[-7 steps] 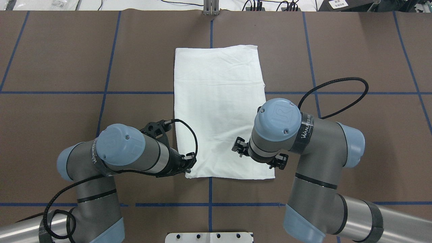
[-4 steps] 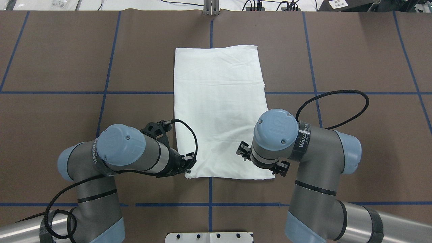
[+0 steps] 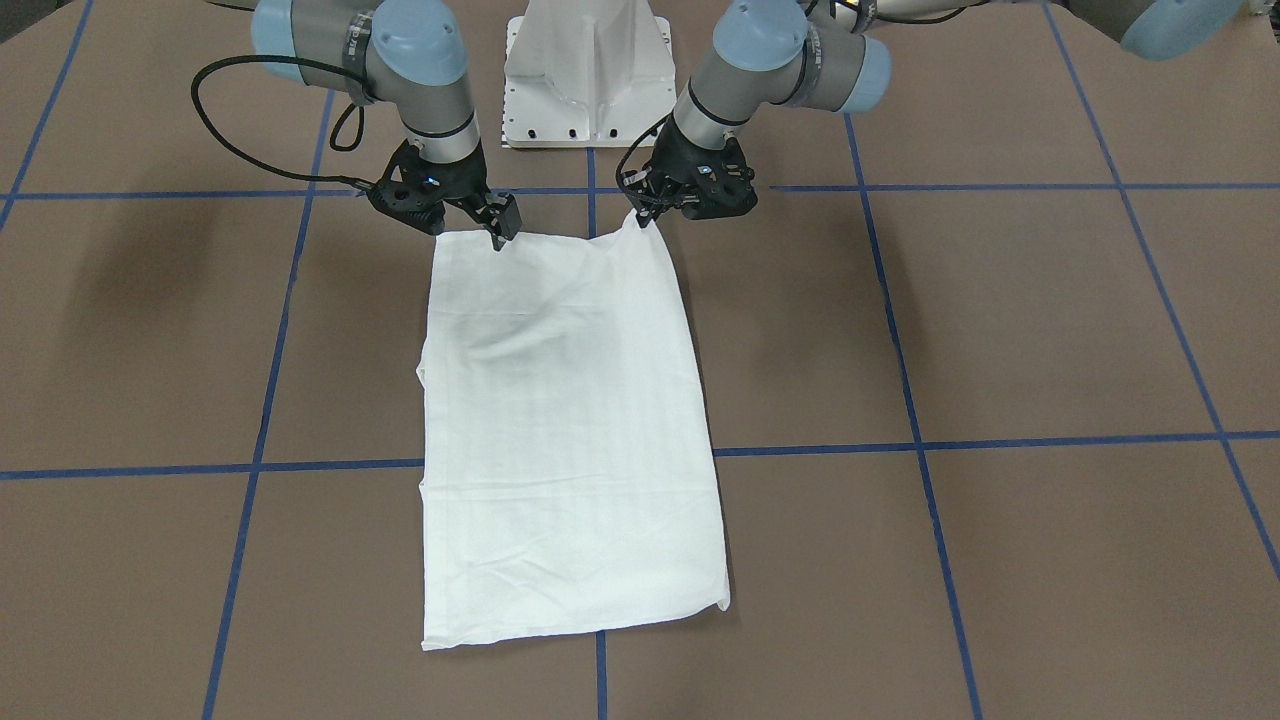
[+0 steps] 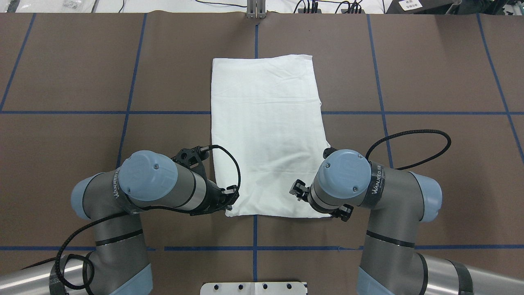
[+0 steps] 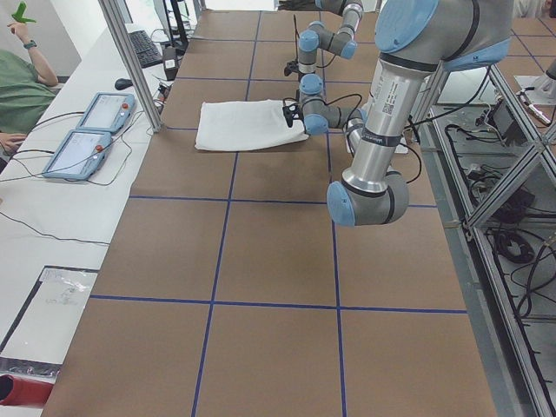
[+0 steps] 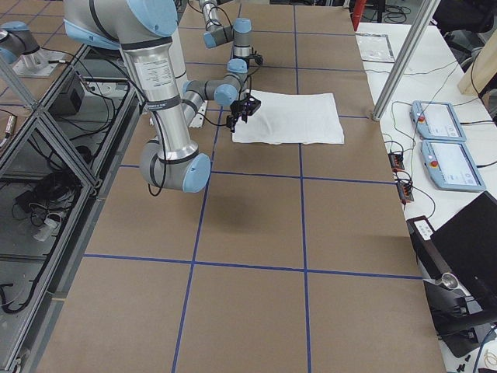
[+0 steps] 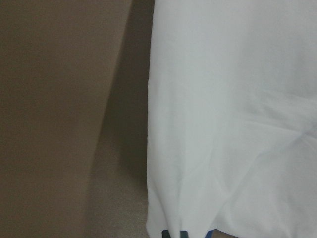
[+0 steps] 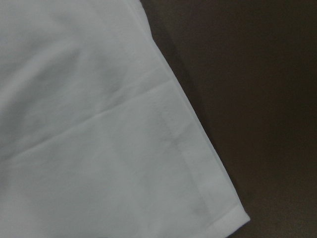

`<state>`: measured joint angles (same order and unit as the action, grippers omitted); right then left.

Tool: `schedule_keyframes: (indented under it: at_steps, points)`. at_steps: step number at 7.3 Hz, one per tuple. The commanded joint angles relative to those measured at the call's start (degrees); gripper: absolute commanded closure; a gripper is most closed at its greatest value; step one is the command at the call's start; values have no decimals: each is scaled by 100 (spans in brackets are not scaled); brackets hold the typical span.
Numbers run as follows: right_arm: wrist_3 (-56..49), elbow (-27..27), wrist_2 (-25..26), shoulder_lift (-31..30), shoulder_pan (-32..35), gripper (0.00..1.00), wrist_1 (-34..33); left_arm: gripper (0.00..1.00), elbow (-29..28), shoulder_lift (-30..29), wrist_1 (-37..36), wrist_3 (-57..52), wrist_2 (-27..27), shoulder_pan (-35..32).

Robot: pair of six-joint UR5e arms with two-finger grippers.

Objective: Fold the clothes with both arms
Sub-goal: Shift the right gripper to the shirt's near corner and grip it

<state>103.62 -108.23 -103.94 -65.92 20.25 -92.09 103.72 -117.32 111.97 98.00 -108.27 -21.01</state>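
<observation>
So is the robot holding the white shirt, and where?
The left gripper pinches the white cotton T-shirt by its left corner nearest the robot, lifted slightly. The right gripper is over the other near corner, not gripping.

White T-shirt (image 4: pixel 266 135), folded into a long rectangle, lies flat, lengthwise straight out from the pedestal base (image 4: pixel 254 288). Left gripper (image 3: pixel 645 215) pinches one base-side corner, slightly raised. Right gripper (image 3: pixel 468 218) stands spread over the other base-side corner.
</observation>
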Motion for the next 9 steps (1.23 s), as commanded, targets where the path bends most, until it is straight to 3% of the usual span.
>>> schedule_keyframes:
  at_steps: [1,8,9]
  points:
    - [36,231,111,17,-144,0,68,100,-1,-1,0,0,-1,0]
    - [27,276,102,26,-153,0,69,100,-9,-1,0,0,-1,0]
    - [27,276,102,26,-145,8,69,100,-1,-1,0,0,8,0]
